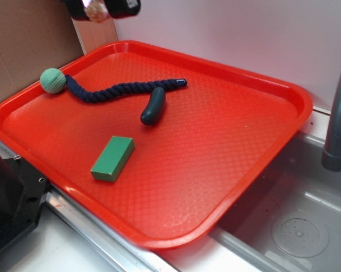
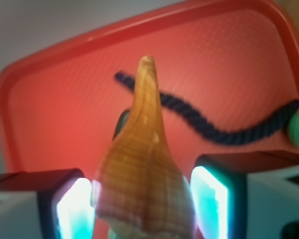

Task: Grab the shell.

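Holding the shell high above the red tray in the exterior view, gripper mostly cropped. Wrist view: my fingers clamp its wide base; the tapered, smooth body could slide out.

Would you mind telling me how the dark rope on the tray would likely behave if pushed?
The rope lies in loose curves, so it is probably floppy and would bend rather than slide whole. The ball at its end looks round and may roll, dragging it.
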You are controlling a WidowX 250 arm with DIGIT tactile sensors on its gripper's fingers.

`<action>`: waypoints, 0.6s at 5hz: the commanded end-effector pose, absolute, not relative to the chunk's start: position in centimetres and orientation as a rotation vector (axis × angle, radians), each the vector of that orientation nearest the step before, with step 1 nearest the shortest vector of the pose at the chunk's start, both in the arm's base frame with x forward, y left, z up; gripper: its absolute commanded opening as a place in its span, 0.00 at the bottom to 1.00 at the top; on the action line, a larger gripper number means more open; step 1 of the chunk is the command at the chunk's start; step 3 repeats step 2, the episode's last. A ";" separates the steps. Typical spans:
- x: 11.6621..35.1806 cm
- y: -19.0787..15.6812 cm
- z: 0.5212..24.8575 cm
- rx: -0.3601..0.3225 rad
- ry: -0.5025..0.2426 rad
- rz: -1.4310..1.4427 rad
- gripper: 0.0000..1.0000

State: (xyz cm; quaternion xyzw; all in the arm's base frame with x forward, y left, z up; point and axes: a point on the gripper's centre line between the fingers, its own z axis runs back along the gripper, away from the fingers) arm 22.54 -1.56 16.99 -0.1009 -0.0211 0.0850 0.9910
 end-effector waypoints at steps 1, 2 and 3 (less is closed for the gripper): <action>18.4 -2.8 18.7 -0.135 -0.084 0.076 0.00; 18.1 -2.8 18.3 -0.139 -0.078 0.106 0.00; 18.1 -2.8 18.3 -0.139 -0.078 0.106 0.00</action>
